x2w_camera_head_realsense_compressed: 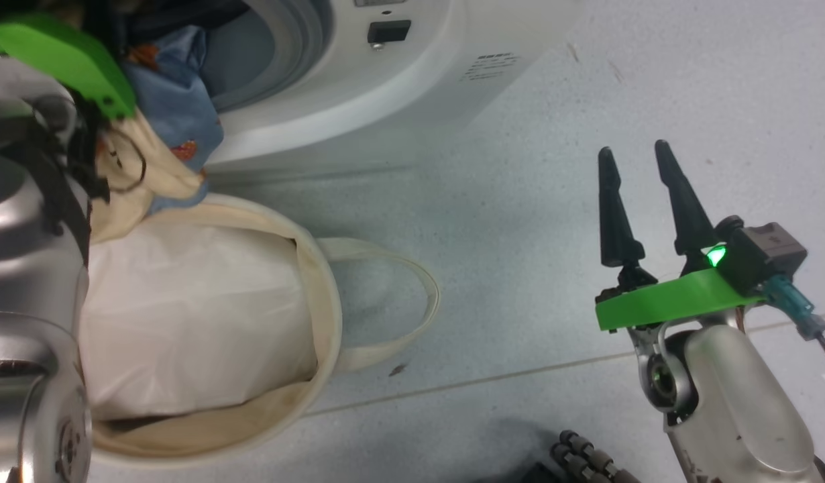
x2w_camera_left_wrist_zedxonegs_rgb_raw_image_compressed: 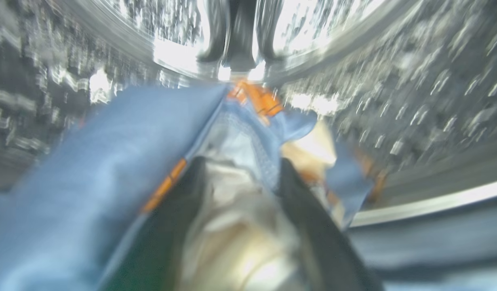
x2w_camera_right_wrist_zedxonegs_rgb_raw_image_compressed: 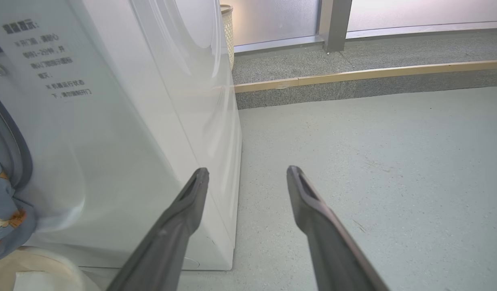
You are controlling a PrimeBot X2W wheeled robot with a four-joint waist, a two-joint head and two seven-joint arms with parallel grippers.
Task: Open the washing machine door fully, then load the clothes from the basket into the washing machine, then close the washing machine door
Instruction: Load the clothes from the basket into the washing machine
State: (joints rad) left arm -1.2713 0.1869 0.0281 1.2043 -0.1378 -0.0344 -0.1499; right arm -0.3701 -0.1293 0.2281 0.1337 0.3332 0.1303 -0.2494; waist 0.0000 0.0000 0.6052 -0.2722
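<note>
The white washing machine (x2w_camera_head_realsense_compressed: 399, 100) stands at the top left with its mouth open; its door is out of view. My left arm (x2w_camera_head_realsense_compressed: 30, 221) reaches into that mouth. In the blurred left wrist view, my left gripper (x2w_camera_left_wrist_zedxonegs_rgb_raw_image_compressed: 240, 165) is inside the steel drum (x2w_camera_left_wrist_zedxonegs_rgb_raw_image_compressed: 414, 81), its fingers apart with the blue and orange clothes (x2w_camera_left_wrist_zedxonegs_rgb_raw_image_compressed: 91, 161) lying between and over them. More of the clothes (x2w_camera_head_realsense_compressed: 178, 100) hang out of the mouth over the cream basket (x2w_camera_head_realsense_compressed: 325, 315), which holds a white bundle (x2w_camera_head_realsense_compressed: 191, 315). My right gripper (x2w_camera_head_realsense_compressed: 637, 157) hovers open and empty over the floor, beside the machine's side (x2w_camera_right_wrist_zedxonegs_rgb_raw_image_compressed: 111, 141).
One basket handle (x2w_camera_head_realsense_compressed: 412, 302) loops out onto the grey floor. Behind the machine, a raised step with a wooden edge (x2w_camera_right_wrist_zedxonegs_rgb_raw_image_compressed: 353, 74) and a woven bin (x2w_camera_right_wrist_zedxonegs_rgb_raw_image_compressed: 227, 28) stand by a frosted wall. Open floor lies to the right of the machine.
</note>
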